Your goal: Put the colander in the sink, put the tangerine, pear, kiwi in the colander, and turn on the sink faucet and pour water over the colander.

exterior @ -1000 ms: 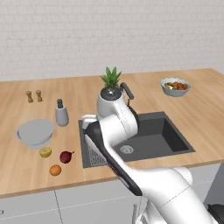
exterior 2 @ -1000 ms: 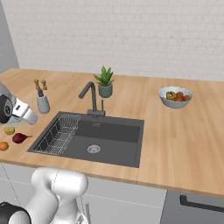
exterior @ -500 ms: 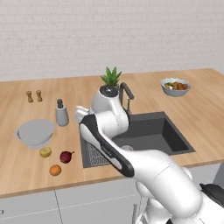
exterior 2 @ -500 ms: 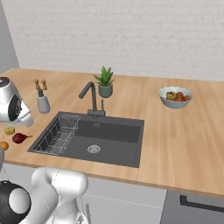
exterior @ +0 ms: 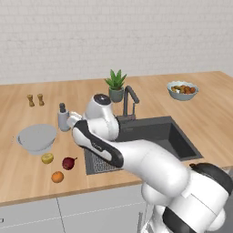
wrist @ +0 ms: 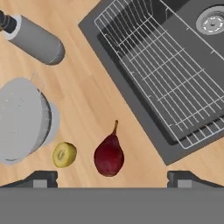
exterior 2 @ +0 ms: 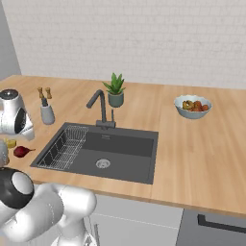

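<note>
Wooden counter runs around the sink point(exterior: 175, 136), and the arm leans over its left part, where all the task's things wait. From the hand view the fingers point(wrist: 39, 178) stand wide apart and hold nothing; only their two dark tips rise at the bottom edge. The colander point(wrist: 22, 120) lies up and to the left of the fingers in that view, still on the wood, well apart from the basin and its wire rack point(wrist: 162, 74). Because the colander must go into the sink first, I judge that the gripper point(wrist: 111, 179) has to travel toward that side, away from the sink. The colander is round, so no long axis matters; the rim is the part to take. Closer to the fingers are the kiwi point(wrist: 64, 154) and the dark red pear point(wrist: 108, 154), side by side, the pear's stem pointing up toward the rack. The tangerine point(exterior: 57, 176) sits nearest the counter's front edge, close to the pear, in the left base view.
</note>
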### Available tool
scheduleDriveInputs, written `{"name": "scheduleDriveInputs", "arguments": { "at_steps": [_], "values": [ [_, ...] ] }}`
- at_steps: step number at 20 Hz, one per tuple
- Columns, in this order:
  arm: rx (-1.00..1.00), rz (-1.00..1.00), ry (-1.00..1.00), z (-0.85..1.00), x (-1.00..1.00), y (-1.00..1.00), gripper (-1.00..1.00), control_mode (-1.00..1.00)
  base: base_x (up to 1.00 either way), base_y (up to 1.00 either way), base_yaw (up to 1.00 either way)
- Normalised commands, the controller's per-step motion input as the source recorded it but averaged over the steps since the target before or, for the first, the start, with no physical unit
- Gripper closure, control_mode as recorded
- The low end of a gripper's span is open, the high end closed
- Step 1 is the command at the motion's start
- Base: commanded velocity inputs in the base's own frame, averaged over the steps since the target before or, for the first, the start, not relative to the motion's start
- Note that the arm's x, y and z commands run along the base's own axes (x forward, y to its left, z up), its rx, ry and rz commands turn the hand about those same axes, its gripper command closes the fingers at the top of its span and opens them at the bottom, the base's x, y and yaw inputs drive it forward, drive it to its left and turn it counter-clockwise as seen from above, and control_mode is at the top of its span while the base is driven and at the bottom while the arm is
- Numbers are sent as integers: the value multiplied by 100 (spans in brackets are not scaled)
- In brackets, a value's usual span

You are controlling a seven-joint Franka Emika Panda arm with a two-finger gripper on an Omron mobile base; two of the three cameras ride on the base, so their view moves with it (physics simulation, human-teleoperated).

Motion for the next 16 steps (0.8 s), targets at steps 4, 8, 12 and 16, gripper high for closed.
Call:
{"name": "scheduleDriveInputs", "arguments": {
  "at_steps": [4,8,12,16],
  "values": [
    [-7,0,45,0,49,48,-100,-100,0,0,0],
    [-7,0,29,-10,47,48,-100,-100,0,0,0],
    [-8,0,3,-26,39,53,-100,-100,0,0,0],
    [-14,0,2,-28,39,60,-100,-100,0,0,0]
  ]
}}
